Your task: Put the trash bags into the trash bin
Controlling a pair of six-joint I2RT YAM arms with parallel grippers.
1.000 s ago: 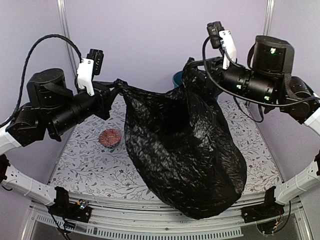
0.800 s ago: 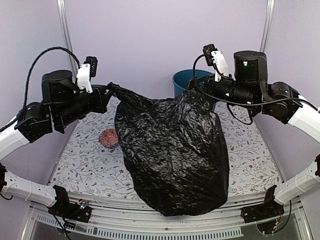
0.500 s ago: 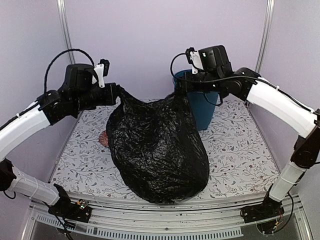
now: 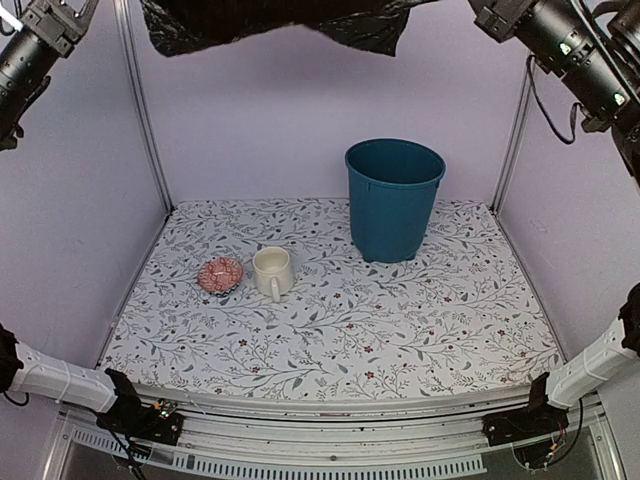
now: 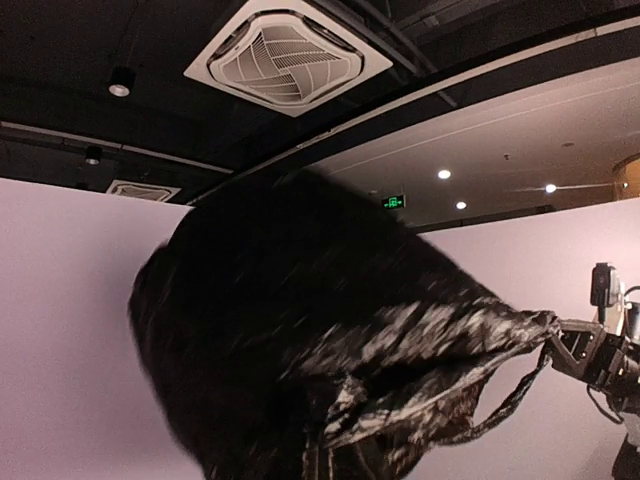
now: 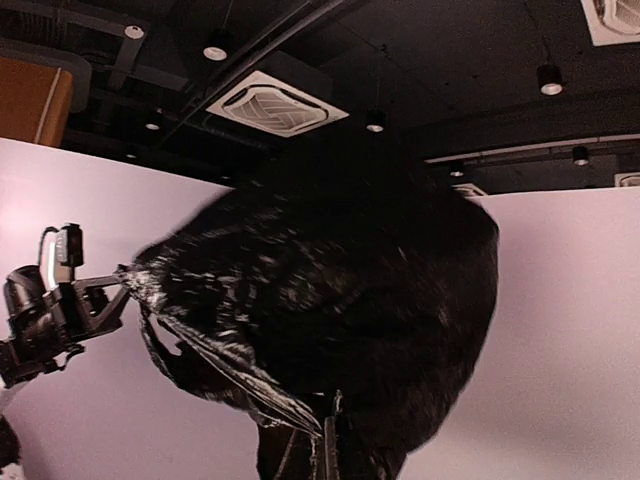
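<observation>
On the flowered table (image 4: 330, 330), a small pink object (image 4: 220, 274) and a cream mug (image 4: 272, 272) stand side by side at the left. Farther back, the teal trash bin (image 4: 393, 200) stands upright. High above it, the black trash bag (image 4: 290, 25) is stretched between the arms. The left gripper (image 6: 112, 295) and the right gripper (image 5: 565, 348) are each clamped on one edge of it.

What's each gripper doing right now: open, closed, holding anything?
Left gripper: closed, gripping one end of the black trash bag.
Right gripper: closed, gripping the opposite end of the same bag.
</observation>
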